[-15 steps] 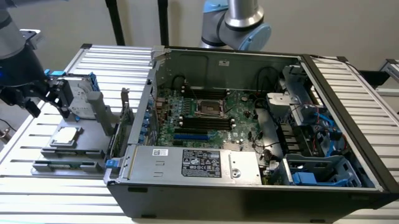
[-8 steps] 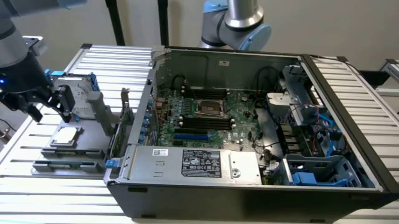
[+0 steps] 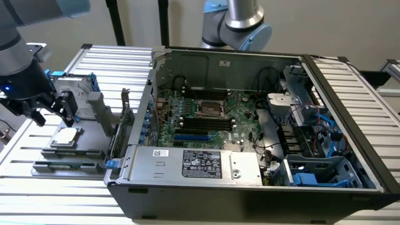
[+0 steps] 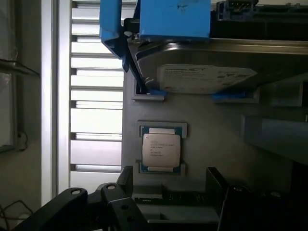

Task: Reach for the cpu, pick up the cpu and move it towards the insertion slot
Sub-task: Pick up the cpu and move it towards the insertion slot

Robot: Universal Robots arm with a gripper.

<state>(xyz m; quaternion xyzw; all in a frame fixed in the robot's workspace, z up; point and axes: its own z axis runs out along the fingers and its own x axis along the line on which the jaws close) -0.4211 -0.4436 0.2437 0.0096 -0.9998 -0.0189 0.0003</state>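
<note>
An open computer case [image 3: 250, 187] lies on a slatted metal table [image 3: 112, 58], its motherboard [image 3: 206, 124] facing up. At the exterior view's left of the case stands a grey holding fixture [image 3: 87, 143] with an upright hard drive [image 3: 72, 85] in blue rails. My gripper [image 3: 55, 117] hangs just above this fixture, fingers spread wide and holding nothing. The insertion slot [image 3: 209, 108], a shiny frame around a dark centre, sits well apart inside the case. The cpu [image 3: 65, 136] lies flat in a recess of the fixture, just below the fingers, untouched. I judge the reach is under way; I would centre the cpu between the fingers and descend squarely, gripping its edges, clear of the hard drive
</note>
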